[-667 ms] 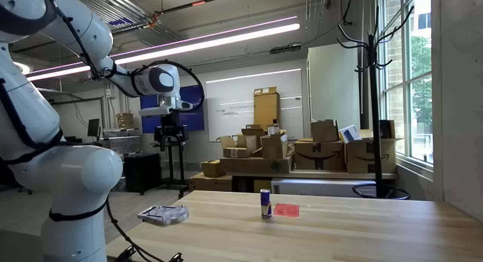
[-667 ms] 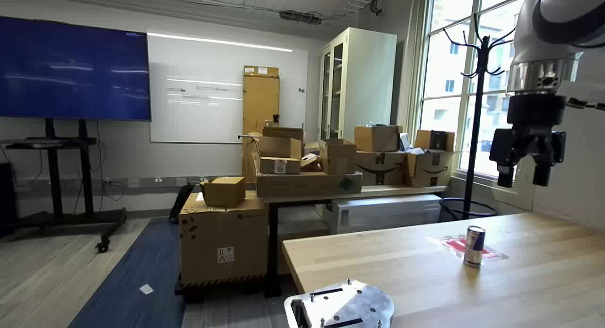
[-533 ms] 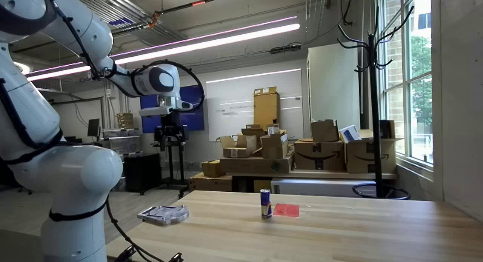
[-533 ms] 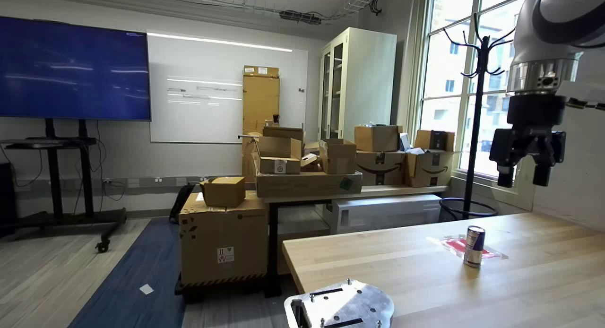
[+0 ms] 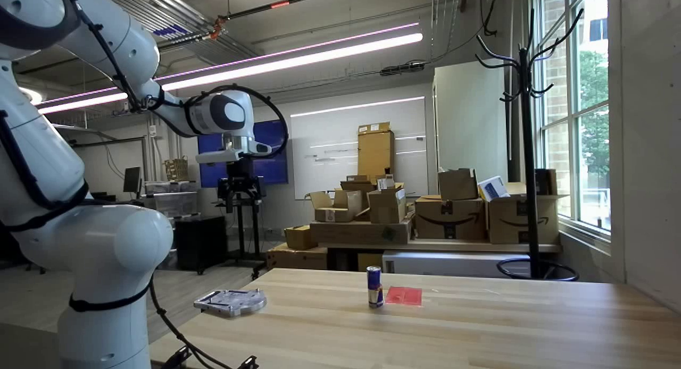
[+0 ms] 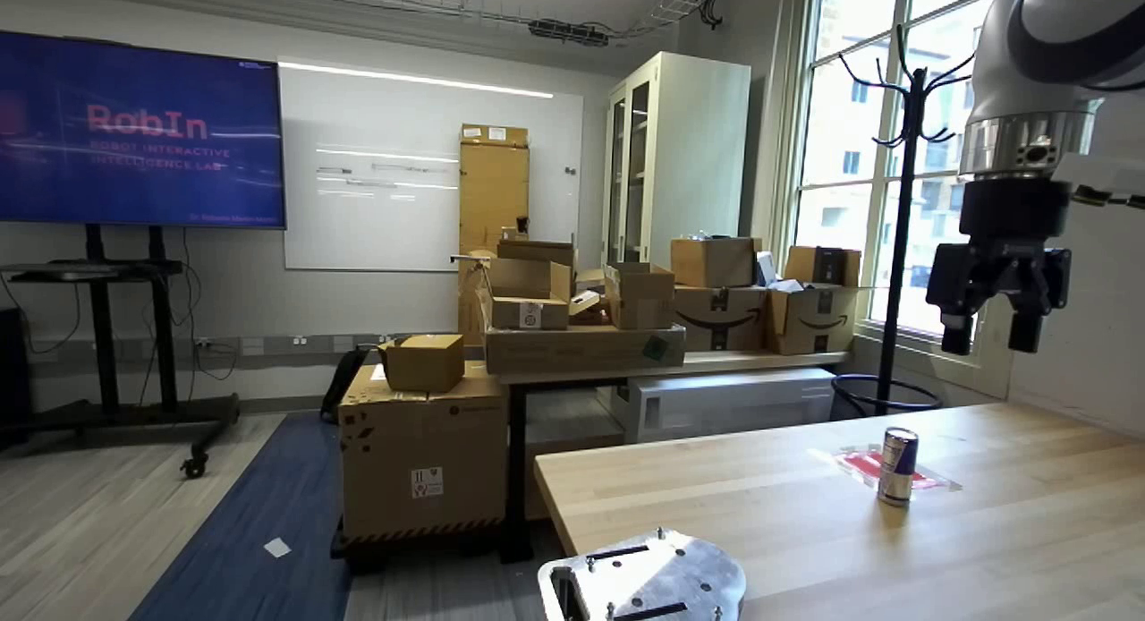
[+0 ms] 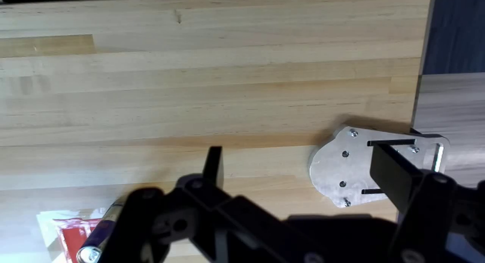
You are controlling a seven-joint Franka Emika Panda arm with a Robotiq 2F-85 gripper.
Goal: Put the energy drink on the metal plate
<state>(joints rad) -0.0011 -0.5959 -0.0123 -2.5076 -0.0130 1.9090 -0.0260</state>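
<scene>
The energy drink (image 5: 375, 287) is a slim dark blue can with a silvery top. It stands upright on the table in both exterior views (image 6: 897, 466), and in the wrist view (image 7: 99, 234) it is at the lower left, partly hidden by a finger. The metal plate (image 5: 231, 302) lies flat at the table's edge. It also shows cut off in an exterior view (image 6: 653, 572) and at the right of the wrist view (image 7: 333, 166). My gripper (image 5: 243, 203) hangs in the air high above the table, fingers wide apart and empty (image 6: 991, 335) (image 7: 297, 160).
A flat red piece (image 5: 404, 295) lies beside the can on the wooden table (image 5: 479, 332). Cables (image 5: 175, 332) run by the robot's base. Cardboard boxes (image 6: 572, 335), a coat stand (image 6: 903, 245) and a screen (image 6: 143, 138) are in the background.
The arm, can and plate have not moved. The screen in the background has gone from plain blue to showing lettering.
</scene>
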